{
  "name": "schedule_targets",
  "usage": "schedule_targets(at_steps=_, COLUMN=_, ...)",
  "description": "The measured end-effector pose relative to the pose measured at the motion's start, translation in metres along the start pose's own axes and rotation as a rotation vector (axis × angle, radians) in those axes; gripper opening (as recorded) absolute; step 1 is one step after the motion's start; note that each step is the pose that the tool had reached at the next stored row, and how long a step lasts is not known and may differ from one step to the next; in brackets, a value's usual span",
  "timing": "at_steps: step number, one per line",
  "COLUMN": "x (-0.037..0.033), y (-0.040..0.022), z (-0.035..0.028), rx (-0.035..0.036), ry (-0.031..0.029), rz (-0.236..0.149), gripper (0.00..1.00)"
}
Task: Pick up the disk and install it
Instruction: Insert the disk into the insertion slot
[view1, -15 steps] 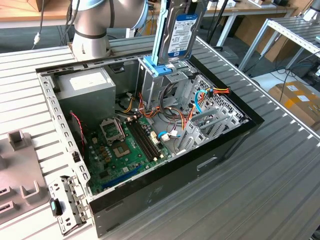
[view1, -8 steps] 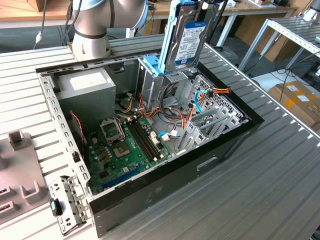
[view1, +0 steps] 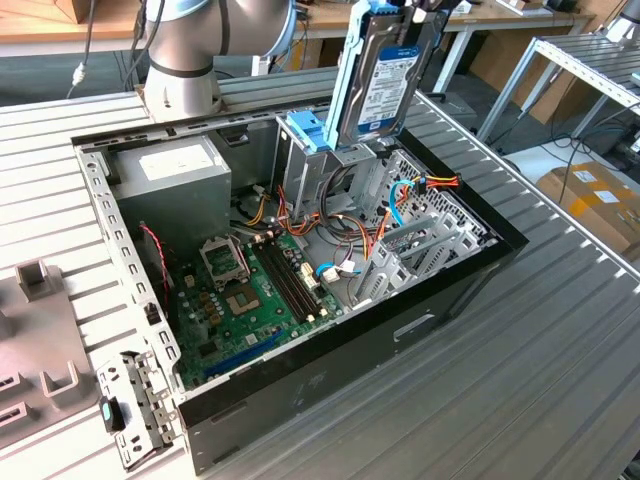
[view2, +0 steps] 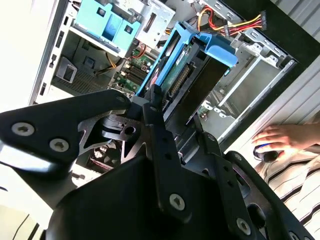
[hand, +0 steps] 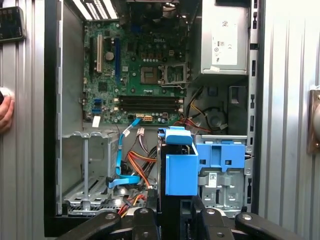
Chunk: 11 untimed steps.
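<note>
Silver-grey rounded arm (view1: 185, 40); matte black pincer (view2: 177, 117) studded with silver screws (view2: 176, 201).

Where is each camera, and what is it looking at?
Exterior view: off the arm, up high, looking down slantwise into the open computer case; shows the arm's base and the disk held on end.
First wrist view: on the wrist, facing straight into the case at the motherboard; the pincer shows.
Second wrist view: on the wrist, looking slantwise along the pincer; a person's hand lies beside the case.
Both wrist views share the pincer gripping the disk.
</note>
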<state>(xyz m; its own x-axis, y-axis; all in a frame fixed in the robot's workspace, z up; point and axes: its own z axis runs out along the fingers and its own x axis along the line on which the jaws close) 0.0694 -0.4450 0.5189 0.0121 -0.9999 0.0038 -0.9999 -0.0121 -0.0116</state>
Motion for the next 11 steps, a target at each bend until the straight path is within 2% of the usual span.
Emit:
schedule_targets(at_steps=5, x=0.0015, y=-0.0072, z=0.0003, rx=0.0000, ry=0.0003, rz=0.000, gripper=0.35)
schedule_targets(at_steps=7, x=0.0043, y=-0.0122, z=0.0004, rx=0.0000, ry=0.0012, rz=0.000, gripper=0.35)
schedule_targets(at_steps=9, x=0.0101, y=-0.0175, z=0.0004, rx=-0.0001, ry=0.0029, rz=0.000, gripper=0.35)
schedule_targets(at_steps=11, x=0.0151, y=-0.0185, z=0.0004, rx=-0.0002, ry=0.0039, rz=0.000, gripper=0.35)
